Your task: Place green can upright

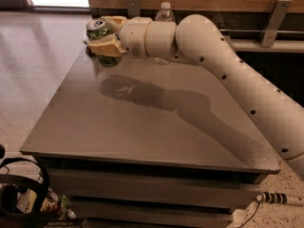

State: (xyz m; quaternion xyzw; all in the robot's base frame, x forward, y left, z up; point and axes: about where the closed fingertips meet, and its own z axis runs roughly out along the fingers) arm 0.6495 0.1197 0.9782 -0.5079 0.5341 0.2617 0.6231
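The green can (100, 32) is held nearly upright, silver top up, at the far left corner of the grey table (142, 122). My gripper (105, 41) is shut on it, its cream fingers (103, 48) wrapped around the can's middle. The can's bottom (109, 61) is above the table top; it does not touch. The white arm reaches in from the right.
A clear plastic water bottle (165, 14) stands at the table's back edge, behind the wrist. A small dark object (88, 50) lies behind the can at the corner. A wooden wall and metal brackets (270, 23) are behind. Cables and gear (23, 198) lie on the floor at the lower left.
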